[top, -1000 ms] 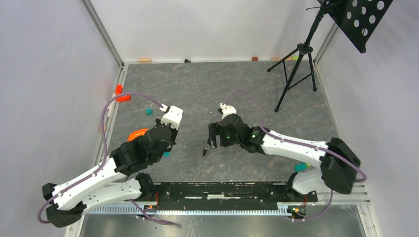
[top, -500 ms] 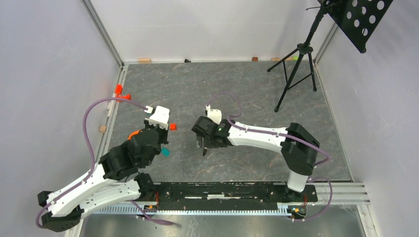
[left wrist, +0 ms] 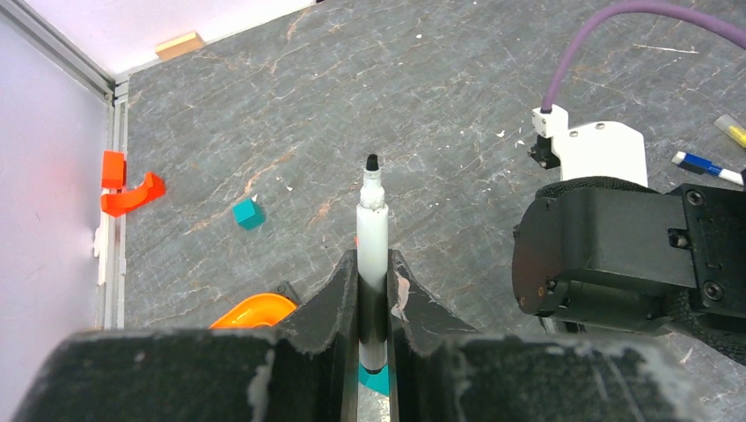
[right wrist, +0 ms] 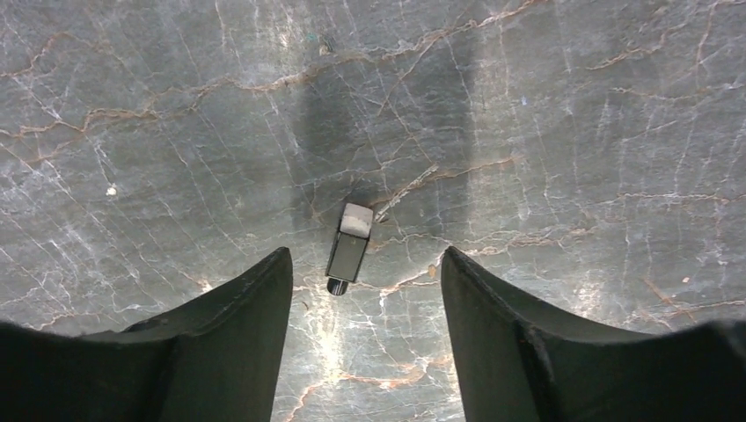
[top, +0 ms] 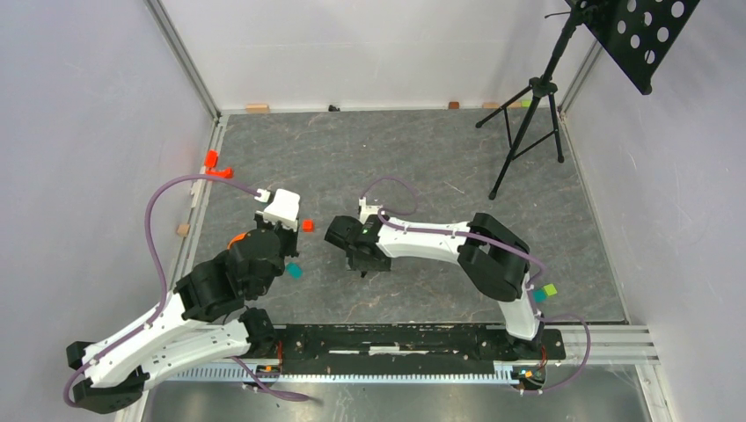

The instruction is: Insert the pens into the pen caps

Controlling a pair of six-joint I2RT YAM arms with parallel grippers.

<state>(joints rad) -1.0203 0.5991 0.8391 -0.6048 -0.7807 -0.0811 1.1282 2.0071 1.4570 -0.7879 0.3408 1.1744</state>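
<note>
White-barrelled pen (left wrist: 371, 230) sits clamped in the left pincer (left wrist: 373, 268). The right pincer (right wrist: 365, 259) spreads wide over a black cap (right wrist: 349, 246) on the worktop (right wrist: 572, 132).

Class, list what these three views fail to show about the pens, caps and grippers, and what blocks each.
1. Top external view: the small black pen cap, plain in the right wrist view, cannot be picked out under the right gripper.
2. Left wrist view: the white-barrelled pen has its rear end hidden between the fingers of the left gripper.
3. Same view: the thin yellow pen is cut off by the right edge.
</note>
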